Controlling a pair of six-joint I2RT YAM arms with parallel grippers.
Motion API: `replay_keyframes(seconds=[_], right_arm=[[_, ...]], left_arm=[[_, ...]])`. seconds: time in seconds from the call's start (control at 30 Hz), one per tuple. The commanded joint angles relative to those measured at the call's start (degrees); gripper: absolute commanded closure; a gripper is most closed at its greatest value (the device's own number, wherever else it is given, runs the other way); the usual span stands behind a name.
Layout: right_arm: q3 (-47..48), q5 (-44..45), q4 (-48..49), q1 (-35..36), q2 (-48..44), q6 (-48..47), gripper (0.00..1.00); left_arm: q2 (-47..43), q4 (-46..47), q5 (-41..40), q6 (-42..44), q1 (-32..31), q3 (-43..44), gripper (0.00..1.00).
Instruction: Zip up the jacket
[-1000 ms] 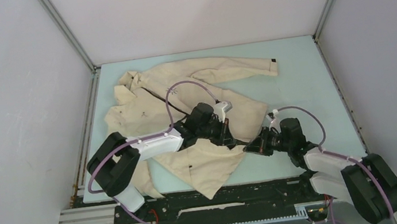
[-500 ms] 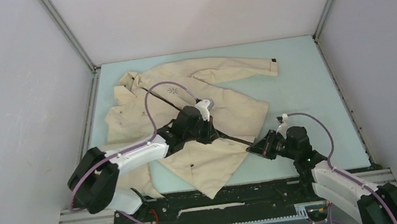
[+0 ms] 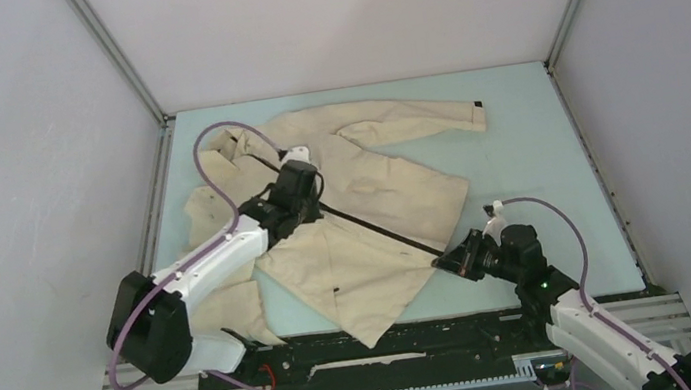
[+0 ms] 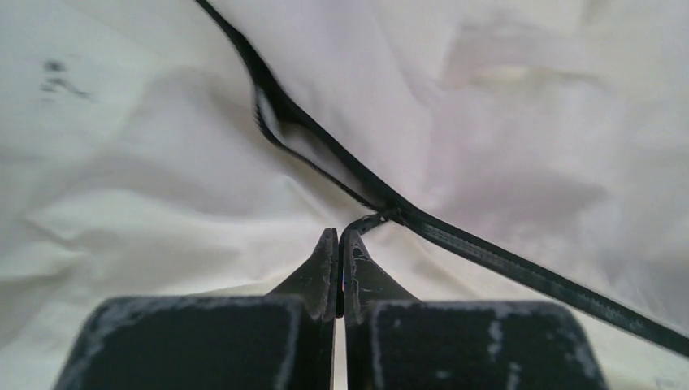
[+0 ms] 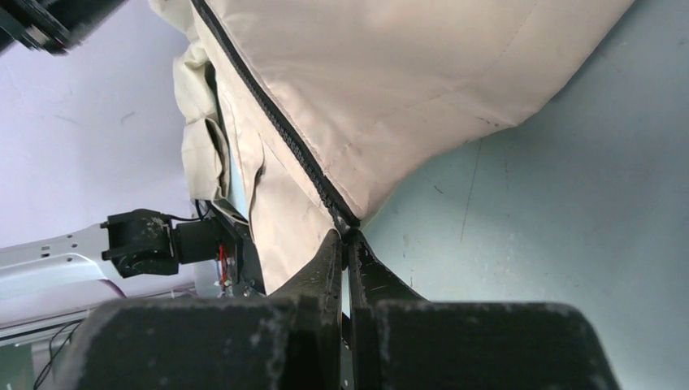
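The cream jacket [image 3: 358, 168] lies flat on the table, its dark zipper [image 3: 376, 229] running as a taut diagonal from chest to hem. My left gripper [image 3: 305, 182] is shut on the zipper pull [image 4: 370, 221] at chest height; in the left wrist view [image 4: 339, 237] the zipper is joined to the right of the slider and still parted to the upper left. My right gripper [image 3: 446, 261] is shut on the bottom end of the zipper at the hem corner [image 5: 348, 225], and the right wrist view [image 5: 344, 238] shows the closed zipper [image 5: 268, 110] leading up from it.
The jacket's right sleeve [image 3: 412, 118] stretches along the back of the pale blue table [image 3: 537, 150]; the other sleeve [image 3: 235, 305] is folded near my left arm's base. Grey enclosure walls [image 3: 32, 145] close in both sides. A black rail [image 3: 391, 340] runs along the near edge.
My left gripper has slid up the zipper from mid-front to chest height, closing the zipper behind it. My right gripper has stayed on the hem end, barely moving.
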Motion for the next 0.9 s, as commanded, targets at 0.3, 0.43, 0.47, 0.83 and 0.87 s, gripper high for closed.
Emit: replay_keyframes(seconds=[0.3, 0.43, 0.47, 0.83, 0.87], right_arm=[[0.99, 3.86, -5.72, 0.31, -2.97, -3.38, 1.0], [1.62, 4.07, -5.21, 0.25, -3.78, -3.84, 1.0], [1.82, 4.11, -5.13, 0.37, -3.79, -4.06, 1.0], [3.85, 7.28, -9.57, 0.17, -4.42, -5.93, 1.0], [3.82, 8.09, -10.05, 0.21, -4.87, -5.64, 1.0]], left_arm=[[13.01, -7.08, -21.77, 6.91, 17.47, 21.75, 1.0], [16.49, -1.88, -26.74, 11.62, 20.86, 24.97, 1.0], [17.67, -1.05, -28.27, 12.85, 21.64, 26.29, 1.0], [28.42, 3.91, -28.24, 21.74, 33.8, 39.4, 1.0], [29.09, 4.15, -28.35, 22.44, 34.25, 41.08, 1.0]])
